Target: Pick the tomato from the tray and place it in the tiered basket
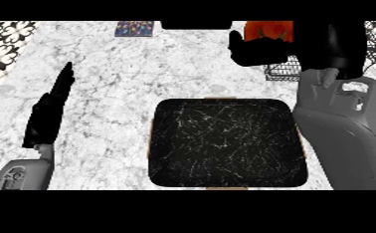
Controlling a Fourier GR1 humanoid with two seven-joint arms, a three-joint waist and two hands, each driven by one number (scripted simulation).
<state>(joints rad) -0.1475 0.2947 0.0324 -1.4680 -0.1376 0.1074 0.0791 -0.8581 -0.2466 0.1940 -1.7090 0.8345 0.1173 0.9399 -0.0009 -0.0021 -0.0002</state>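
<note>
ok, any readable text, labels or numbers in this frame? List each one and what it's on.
No text here can be read.
On the small multicoloured rectangle at the counter's far edge: coloured specks, too blurred to read as letters.
On the tray: pale scratch marks only, no writing.
On the tomato, the right hand curled on it, and the wire basket: no label shows.

Orange-red tomato — partly hidden — by the wire tiered basket; dark square tray lies flat nearby.

Right hand curled (grasping), left hand straight-fingered
</note>
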